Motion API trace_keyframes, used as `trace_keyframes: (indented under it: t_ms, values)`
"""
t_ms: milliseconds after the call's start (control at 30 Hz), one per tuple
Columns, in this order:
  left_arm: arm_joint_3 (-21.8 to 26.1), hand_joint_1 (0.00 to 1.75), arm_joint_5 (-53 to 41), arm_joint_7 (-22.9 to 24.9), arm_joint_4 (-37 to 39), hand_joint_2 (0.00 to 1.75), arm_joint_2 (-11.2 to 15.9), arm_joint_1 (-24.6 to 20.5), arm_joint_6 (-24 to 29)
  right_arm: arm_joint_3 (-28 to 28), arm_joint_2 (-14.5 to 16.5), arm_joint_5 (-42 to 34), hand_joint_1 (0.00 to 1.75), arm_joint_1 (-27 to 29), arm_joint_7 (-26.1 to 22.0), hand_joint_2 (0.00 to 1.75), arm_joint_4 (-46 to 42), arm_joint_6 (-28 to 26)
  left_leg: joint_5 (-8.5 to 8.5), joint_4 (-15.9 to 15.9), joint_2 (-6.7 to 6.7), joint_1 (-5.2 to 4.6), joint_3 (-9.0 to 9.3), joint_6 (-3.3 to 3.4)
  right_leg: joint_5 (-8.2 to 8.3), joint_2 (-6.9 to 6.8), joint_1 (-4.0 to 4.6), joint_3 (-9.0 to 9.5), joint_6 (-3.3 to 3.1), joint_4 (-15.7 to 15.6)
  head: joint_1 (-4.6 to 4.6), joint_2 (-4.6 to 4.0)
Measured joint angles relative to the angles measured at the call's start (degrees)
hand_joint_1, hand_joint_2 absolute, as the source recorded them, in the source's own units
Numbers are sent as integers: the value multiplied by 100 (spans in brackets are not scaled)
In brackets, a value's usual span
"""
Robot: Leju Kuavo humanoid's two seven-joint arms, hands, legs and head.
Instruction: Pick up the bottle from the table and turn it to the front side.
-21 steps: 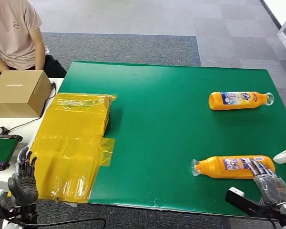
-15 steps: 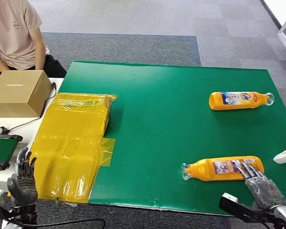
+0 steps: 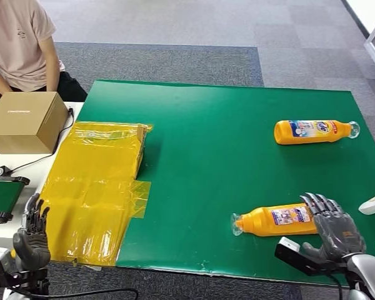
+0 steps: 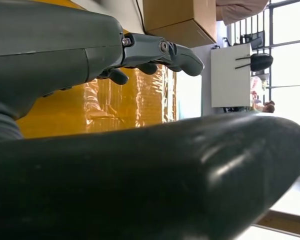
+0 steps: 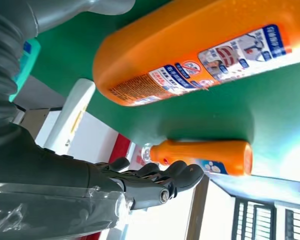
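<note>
Right hand [image 3: 334, 226], fingers spread and holding nothing, hovers at the base of the near bottle [image 3: 275, 220], whose neck points to nine o'clock.

Green table [image 3: 214, 175] w/ 2 orange bottles [image 3: 270, 220] [image 3: 313, 131], yellow wrap [image 3: 95, 187].

A green mat [image 3: 214, 162] covers the counter. Beyond it lies grey carpet floor [image 3: 200, 31], with a darker grey strip [image 3: 167, 62] just behind the mat. Left of the mat sits a white desk [image 3: 15, 164] carrying a cardboard box [image 3: 25, 122], and a person [image 3: 20, 44] sits behind the box.
</note>
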Motion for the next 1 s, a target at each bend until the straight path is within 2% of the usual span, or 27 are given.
trace_keyframes:
  t_ms: [200,333,533,600,667,733,867,1000]
  values:
    - [-51,0,12,0,30,0,10,-35,-3,84,75,-139,0,-320,-105,175,384,236,0,0,0,0,-1,0,0,0,0,-1,0,0,-1,1]
    - [-194,0,74,0,107,0,77,-99,45,131,76,-359,0,-607,-236,175,1039,405,1,0,-1,0,-1,1,1,-1,-1,0,1,0,1,0]
    - [-484,0,159,0,270,0,220,-196,150,203,76,-421,0,-1208,-292,175,2138,299,7,1,0,0,-1,1,3,-1,0,1,1,0,0,-1]
    - [-563,0,177,0,317,0,251,-223,173,236,80,-383,65,-1406,-292,175,2453,244,9,1,0,-1,-2,3,4,-1,0,1,1,0,0,0]
    - [-647,0,204,0,371,0,284,-251,207,286,90,-303,153,-1634,-296,175,2799,167,9,1,0,0,-1,3,6,0,0,1,-2,1,-1,0]
    - [-731,0,233,0,418,0,317,-279,243,346,98,-239,175,-1851,-317,175,3125,89,9,1,1,0,0,3,7,0,0,0,-4,1,-1,0]
    - [-828,0,299,0,470,0,378,-279,321,425,97,-269,175,-2014,-415,175,3400,34,9,2,0,0,0,3,7,-2,0,2,-3,1,0,0]
    - [-848,0,350,0,482,0,428,-250,357,437,85,-560,175,-1906,-561,175,3251,-20,8,2,-1,0,0,3,6,-3,0,3,-3,1,0,-1]
